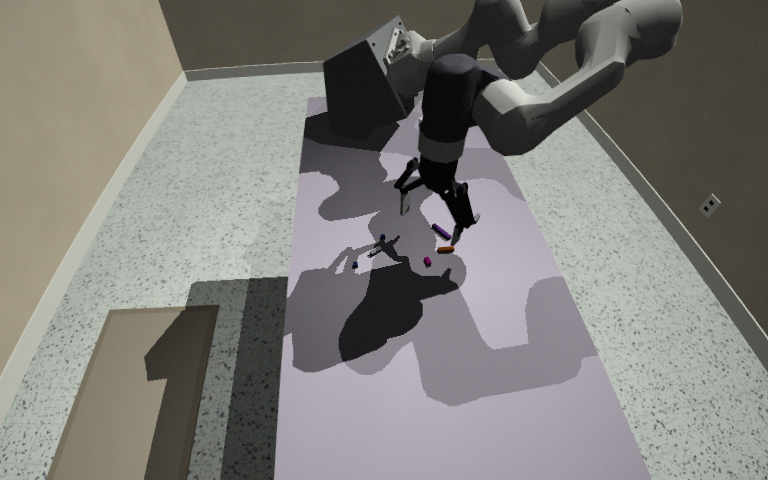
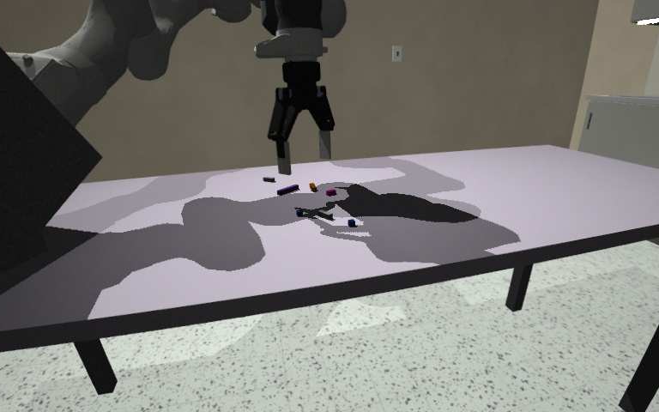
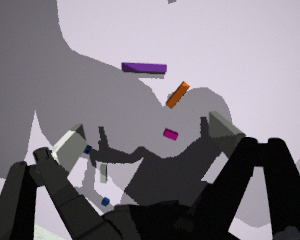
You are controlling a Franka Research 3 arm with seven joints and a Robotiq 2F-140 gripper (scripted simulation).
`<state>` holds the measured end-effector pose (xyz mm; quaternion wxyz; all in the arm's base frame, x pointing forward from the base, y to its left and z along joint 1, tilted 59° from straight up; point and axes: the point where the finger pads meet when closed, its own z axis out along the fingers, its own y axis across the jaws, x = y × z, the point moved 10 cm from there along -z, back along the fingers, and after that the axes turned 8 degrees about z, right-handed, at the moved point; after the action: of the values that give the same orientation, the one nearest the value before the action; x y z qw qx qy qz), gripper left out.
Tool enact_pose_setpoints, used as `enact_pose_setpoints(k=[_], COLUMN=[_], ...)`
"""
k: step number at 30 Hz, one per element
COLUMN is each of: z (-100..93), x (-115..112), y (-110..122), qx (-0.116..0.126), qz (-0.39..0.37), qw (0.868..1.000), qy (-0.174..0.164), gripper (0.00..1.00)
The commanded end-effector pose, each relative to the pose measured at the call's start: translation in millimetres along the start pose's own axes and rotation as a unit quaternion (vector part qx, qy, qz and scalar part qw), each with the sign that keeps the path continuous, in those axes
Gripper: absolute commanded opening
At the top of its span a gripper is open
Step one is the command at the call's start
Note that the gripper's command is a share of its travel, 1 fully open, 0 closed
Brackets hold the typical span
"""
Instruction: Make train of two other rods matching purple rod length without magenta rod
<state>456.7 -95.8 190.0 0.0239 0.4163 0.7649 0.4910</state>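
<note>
My gripper [image 1: 430, 221] [image 2: 305, 157] [image 3: 146, 128] is open and empty, high above the rods. The purple rod [image 1: 441, 231] [image 2: 287, 189] [image 3: 144, 67] lies flat. The orange rod [image 1: 446, 249] [image 2: 312, 186] [image 3: 177, 95] lies near it at a slant, apart. The magenta rod [image 1: 427, 261] [image 2: 330, 192] [image 3: 170, 134] is separate. One grey rod [image 1: 374, 252] [image 2: 325, 215] [image 3: 103, 173] lies between two blue rods, one blue [image 1: 382, 236] [image 2: 299, 213] [image 3: 87, 149] and another blue [image 1: 354, 264] [image 2: 351, 222] [image 3: 105, 201], touching neither. A second grey rod [image 2: 269, 178] [image 3: 172, 1] lies beyond the purple, cut off in the wrist view.
The rods lie on the pale table [image 1: 465, 440] [image 2: 553, 178]. The arm's dark base block [image 1: 355, 89] [image 2: 21, 163] stands at one end. Shadows of the arm and fingers fall across several rods, darkening the first grey and the blues.
</note>
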Motion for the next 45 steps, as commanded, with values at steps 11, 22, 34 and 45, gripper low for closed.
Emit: enact_pose_setpoints(k=[11,22,34,45], z=[-0.2,-0.1,0.3,0.8], x=[43,66,90,106], y=[-1,-5,-12,-17], qx=[0.001,0.001,0.002,0.002], qz=[0.158,0.238,0.321,0.376], qw=[0.987,0.971,0.947,0.927], qy=[0.000,0.000,-0.001,-0.001], gripper=[1.00,1.00,1.00,1.00])
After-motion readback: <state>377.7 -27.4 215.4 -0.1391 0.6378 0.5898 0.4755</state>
